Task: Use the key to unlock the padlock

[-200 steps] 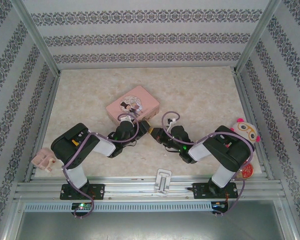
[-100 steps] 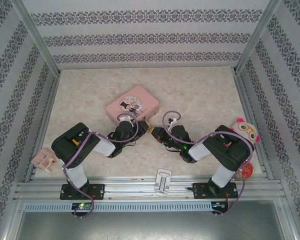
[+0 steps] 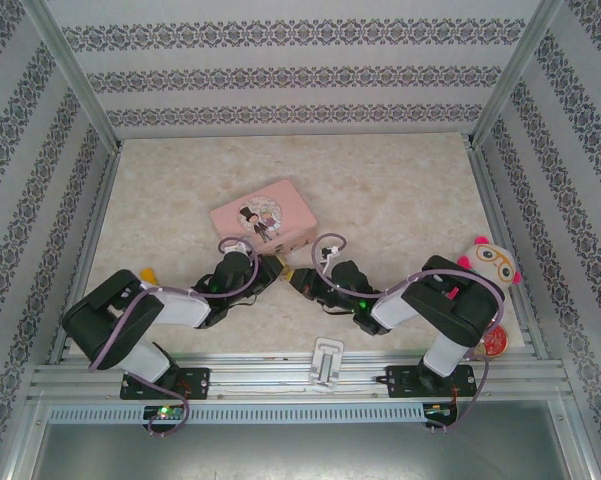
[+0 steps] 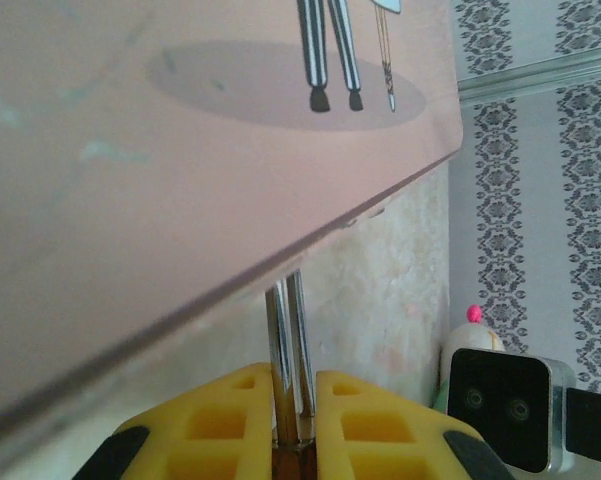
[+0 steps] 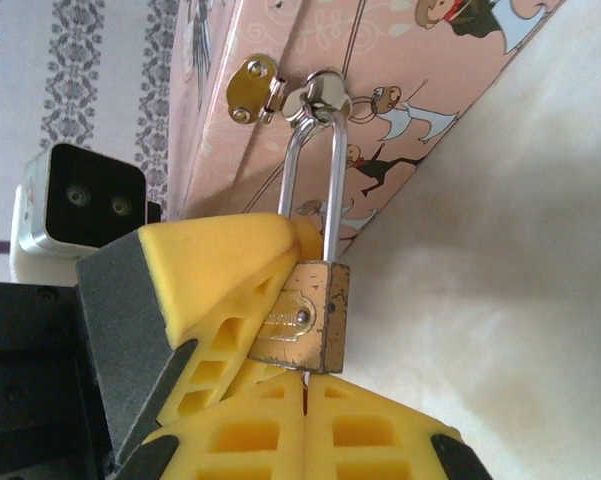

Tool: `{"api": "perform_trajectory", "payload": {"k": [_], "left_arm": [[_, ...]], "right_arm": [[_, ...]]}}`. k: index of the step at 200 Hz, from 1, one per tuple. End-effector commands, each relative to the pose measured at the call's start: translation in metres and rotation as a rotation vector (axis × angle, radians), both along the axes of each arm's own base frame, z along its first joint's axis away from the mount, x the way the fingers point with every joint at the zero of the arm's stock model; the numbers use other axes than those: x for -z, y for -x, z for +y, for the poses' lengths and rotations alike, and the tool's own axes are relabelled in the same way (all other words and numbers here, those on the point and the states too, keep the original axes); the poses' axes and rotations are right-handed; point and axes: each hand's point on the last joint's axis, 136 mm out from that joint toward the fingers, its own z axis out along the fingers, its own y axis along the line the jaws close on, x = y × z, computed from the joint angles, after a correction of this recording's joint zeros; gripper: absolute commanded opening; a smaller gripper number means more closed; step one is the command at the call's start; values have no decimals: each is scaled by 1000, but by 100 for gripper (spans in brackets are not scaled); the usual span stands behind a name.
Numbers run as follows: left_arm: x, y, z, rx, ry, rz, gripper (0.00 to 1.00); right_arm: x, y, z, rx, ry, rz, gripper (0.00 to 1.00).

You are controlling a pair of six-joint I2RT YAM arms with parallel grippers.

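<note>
The brass padlock (image 5: 305, 315) hangs by its thin shackle (image 5: 310, 170) from the hasp on the pink tin (image 5: 280, 60). My left gripper (image 4: 292, 375) is shut on the padlock, with the shackle (image 4: 285, 330) rising between its yellow fingers (image 5: 220, 270) towards the tin's edge (image 4: 180, 150). My right gripper (image 5: 305, 385) is shut right under the padlock's bottom. Only a thin sliver that I take for the key (image 5: 305, 378) shows between its pads. From above, both grippers (image 3: 272, 264) (image 3: 298, 280) meet at the padlock (image 3: 285, 270), just in front of the tin (image 3: 263, 215).
A white clip-like bracket (image 3: 327, 360) lies on the front rail. A round toy face (image 3: 490, 262) and a red disc (image 3: 495, 343) sit at the right edge beside the right arm. Metal frame rails (image 3: 280, 378) bound the table on all sides.
The left arm has folded down and swung left, hiding the small pink thing at the left rail. Both grippers and the padlock have shifted nearer to the front. The tin has shifted slightly.
</note>
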Motion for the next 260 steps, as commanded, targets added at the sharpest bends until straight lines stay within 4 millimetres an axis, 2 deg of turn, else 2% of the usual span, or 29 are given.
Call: {"api": "perform_trajectory", "payload": {"k": [1,45,70,97,103,129,148,165,204,260], "left_arm": [[-5,1,12,-32,-35,-13,0],[-8,1,14,-51,-18,2,0],[-5,2,15,-68,-5,31,0],[-5,2,16,-79,-9,52,0],[-5,2,16,-81,-12,60,0],[-3,5,20,-97,-25,106,0],[-2,7,20,-104,-20,138,0],[1,9,19,-99,-29,177,0],[2,15,18,-86,-49,225,0],[0,16,23,-100,-71,235,0]], "right_arm": [[-5,-8,-5,59,8,-42,7],[-14,0,-8,46,35,-79,12],[-14,5,-17,41,119,-98,17],[-8,15,-31,9,326,-128,18],[-17,15,-32,7,371,-158,18],[-26,23,-52,-25,645,-230,18],[-33,25,-57,-53,728,-283,19],[-38,28,-54,-97,788,-330,21],[-46,34,-28,-204,905,-441,21],[-36,30,3,-310,972,-496,21]]}}
